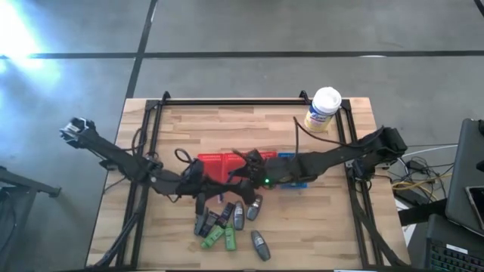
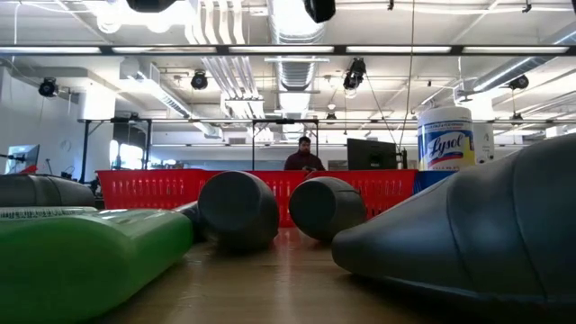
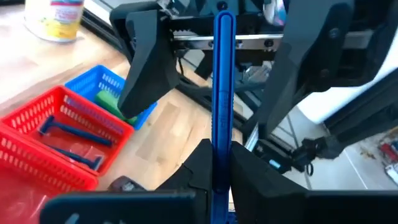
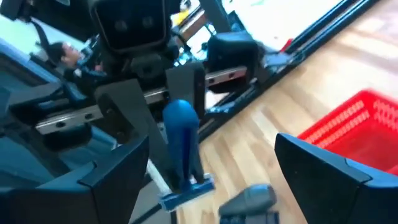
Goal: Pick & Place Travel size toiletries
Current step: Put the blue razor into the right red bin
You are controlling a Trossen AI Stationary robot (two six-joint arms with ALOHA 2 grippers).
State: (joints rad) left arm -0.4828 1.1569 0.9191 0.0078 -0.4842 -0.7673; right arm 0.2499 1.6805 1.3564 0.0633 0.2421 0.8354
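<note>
A thin blue razor stick [image 3: 223, 87] stands between my two grippers above the red basket [image 1: 215, 165]. My left gripper [image 3: 222, 158] is shut on it. My right gripper [image 4: 208, 152] faces it, open, one finger [image 3: 142, 68] on each side of the stick without touching; the razor's T-shaped head [image 4: 186, 191] lies near my left gripper's fingertips. Other blue razors [image 3: 74, 132] lie in the red basket [image 3: 37, 155], and a green tube [image 3: 111, 101] in the blue basket [image 3: 102, 81]. Grey bottles [image 1: 259, 244], green tubes [image 1: 215, 236] and dark packets [image 1: 203, 222] lie on the table's near side. My left gripper pinches the blue razor's handle [image 3: 222, 171] between its two fingers. The stick runs on past the fingertips toward my right gripper, lifted clear of the table and baskets. The fingers have the head end of the handle.
A white-lidded yellowish tub [image 1: 323, 110] stands at the table's far right corner. A black frame [image 1: 234, 101] runs around the table. In the low view a green tube [image 2: 72, 261] and grey bottles [image 2: 238, 209] lie before the red basket [image 2: 153, 189]; a person [image 2: 304, 155] sits far behind.
</note>
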